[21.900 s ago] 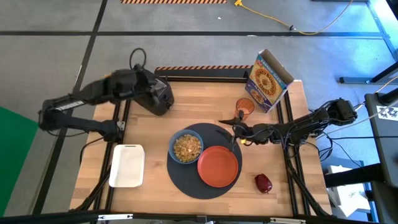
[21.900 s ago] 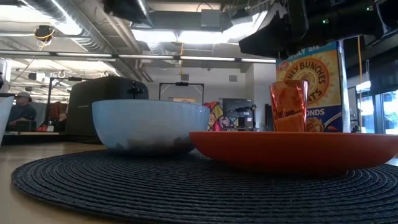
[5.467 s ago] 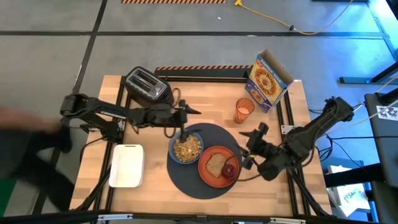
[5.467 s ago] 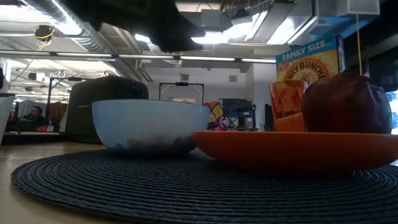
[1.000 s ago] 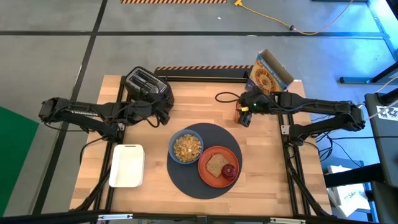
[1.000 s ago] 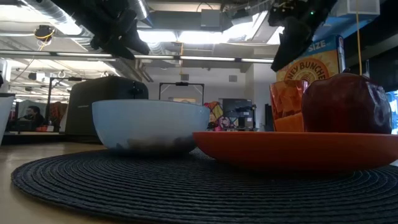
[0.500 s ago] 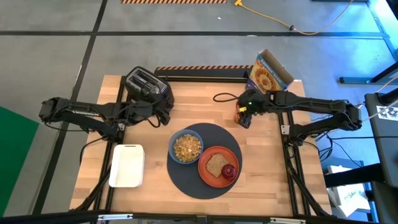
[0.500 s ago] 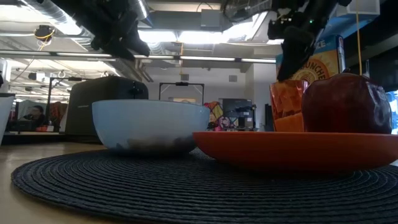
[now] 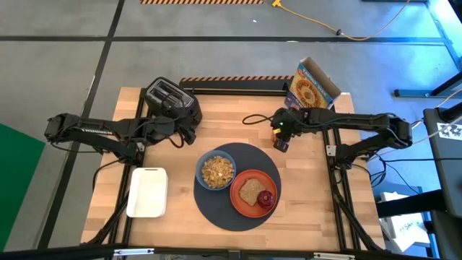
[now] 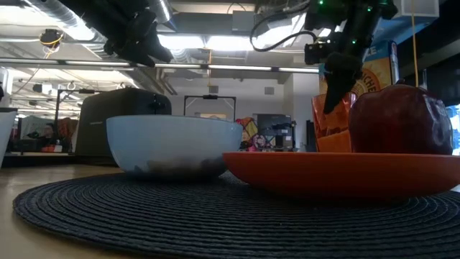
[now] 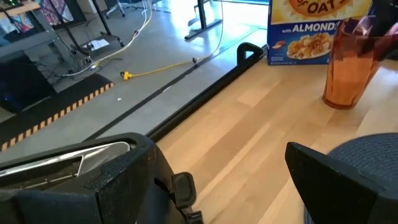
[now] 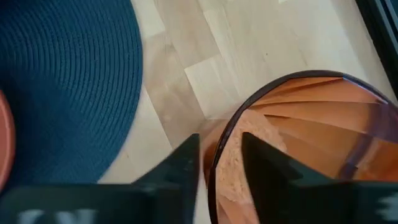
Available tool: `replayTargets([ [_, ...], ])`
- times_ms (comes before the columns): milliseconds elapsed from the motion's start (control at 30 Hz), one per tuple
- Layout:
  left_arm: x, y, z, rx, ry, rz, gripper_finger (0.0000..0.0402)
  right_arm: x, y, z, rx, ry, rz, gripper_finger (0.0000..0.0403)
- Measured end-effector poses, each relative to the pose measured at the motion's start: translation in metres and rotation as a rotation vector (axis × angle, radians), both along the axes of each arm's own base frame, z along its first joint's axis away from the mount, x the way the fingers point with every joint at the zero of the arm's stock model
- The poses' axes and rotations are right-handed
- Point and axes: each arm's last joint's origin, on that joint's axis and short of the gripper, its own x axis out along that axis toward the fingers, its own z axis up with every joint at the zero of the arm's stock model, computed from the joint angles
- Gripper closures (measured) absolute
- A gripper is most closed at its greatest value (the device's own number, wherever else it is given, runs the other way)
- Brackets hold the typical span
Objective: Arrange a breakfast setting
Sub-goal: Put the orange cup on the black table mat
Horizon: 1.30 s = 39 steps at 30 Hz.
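Note:
The translucent orange cup (image 12: 311, 137) stands upright on the bare wood beyond the mat's far right edge. My right gripper (image 12: 221, 146) points steeply down over it and is closing. One finger is inside the rim and one outside, with a gap showing. It hides most of the cup from above (image 9: 281, 141). On the dark-grey mat (image 9: 216, 208) sit the blue bowl (image 9: 216, 171) with cereal and the orange plate (image 9: 238, 196). The plate carries the toast slice (image 9: 250, 191) and the dark-red fruit (image 9: 266, 198). My left gripper (image 9: 189, 134) hangs open beside the toaster.
A black toaster (image 9: 172, 101) stands at the far left, an open cereal box (image 9: 312, 85) at the far right behind the cup, and a white rectangular dish (image 9: 147, 191) at the near left. A dark cable (image 9: 253, 117) loops over the wood left of my right gripper.
My right gripper has come down from above the cup and tipped more steeply downward, so its fingertips now stand at the cup's rim. It has also shifted slightly toward the table's near edge. The cup has stayed where it was.

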Motion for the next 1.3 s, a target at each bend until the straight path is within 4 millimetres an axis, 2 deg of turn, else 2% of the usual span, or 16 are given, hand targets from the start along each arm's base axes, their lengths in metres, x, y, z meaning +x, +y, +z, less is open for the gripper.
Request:
replayTargets([
  [200,0.006,-0.001,0.000,-0.022,-0.038,-0.023,0.0045,0.000,0.000,0.000,-0.016,0.016,0.060,0.0380],
  [267,0.009,-0.001,-0.003,-0.042,-0.030,-0.042,0.0045,-0.001,0.000,0.000,-0.024,0.027,0.078,0.0393],
  [400,0.012,-0.002,-0.007,-0.052,-0.011,-0.056,0.0045,0.000,-0.001,0.000,-0.056,0.024,0.083,0.0384],
  [533,0.014,-0.002,-0.007,-0.050,-0.019,-0.057,0.0045,0.001,-0.002,0.004,-0.099,0.041,0.088,0.0396],
  [700,0.021,-0.003,-0.004,-0.062,-0.064,-0.126,0.0045,0.010,-0.006,0.031,-0.195,-0.046,0.087,0.0396],
  [933,0.041,-0.005,-0.019,-0.099,-0.027,-0.229,0.0045,0.027,-0.006,0.063,-0.195,-0.234,0.216,0.0400],
  [1067,0.052,-0.005,-0.034,-0.115,0.031,-0.245,0.0045,0.042,-0.005,0.060,-0.104,-0.284,0.288,0.0400],
  [1167,0.058,-0.005,-0.045,-0.122,0.077,-0.242,0.0045,0.053,-0.006,0.051,-0.050,-0.246,0.305,0.0401],
  [1300,0.062,-0.004,-0.052,-0.127,0.109,-0.236,0.0045,0.068,0.004,0.051,-0.038,-0.176,0.312,0.0401],
])
